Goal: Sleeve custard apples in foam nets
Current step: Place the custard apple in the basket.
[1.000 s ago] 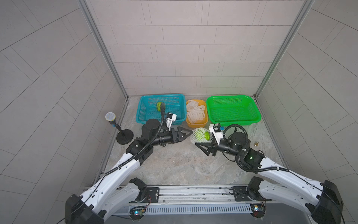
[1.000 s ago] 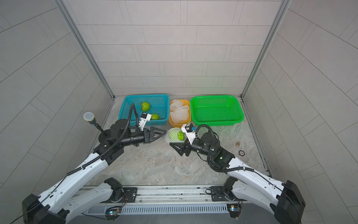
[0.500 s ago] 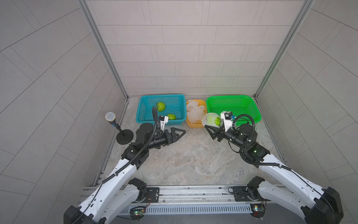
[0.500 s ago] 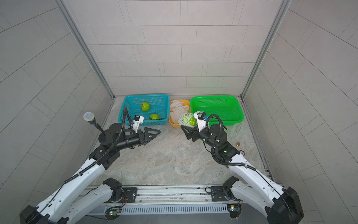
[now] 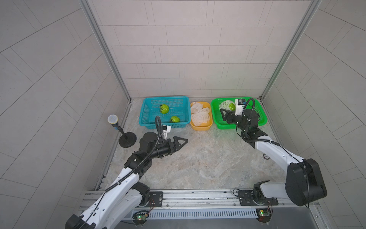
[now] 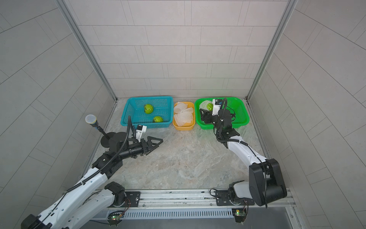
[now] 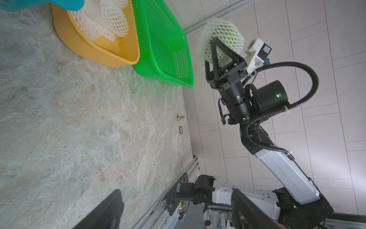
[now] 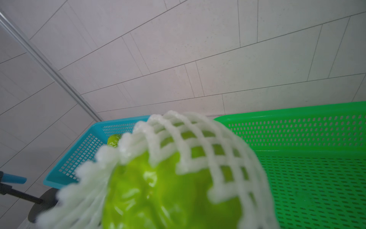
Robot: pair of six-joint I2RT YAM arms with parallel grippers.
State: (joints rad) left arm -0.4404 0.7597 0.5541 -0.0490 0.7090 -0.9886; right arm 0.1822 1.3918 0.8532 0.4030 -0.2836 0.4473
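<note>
Custard apples number three here: two bare, one in my grip. At my far left a microphone stand point(image 5: 127, 139) sits near the side wall. Next to it my left gripper point(image 5: 182, 141) hangs low over the stone table point(image 5: 198, 162) with its jaws spread wide and nothing between them, pointing across toward the middle. Behind it, at the back wall, is the blue basket point(image 5: 145, 117), where the two bare custard apples point(image 5: 164, 108) point(image 5: 175, 119) lie apart from each other. Just beside it, the orange tub point(image 5: 201, 128) holds a heap of loose foam nets point(image 5: 200, 114). Rightmost is the green basket point(image 5: 262, 119). My right gripper point(image 5: 224, 110) is raised above it, clamped on the third custard apple point(image 8: 158, 194), which wears a foam net point(image 7: 223, 33). The right wrist view shows one green end poking out of the net's open mouth.
</note>
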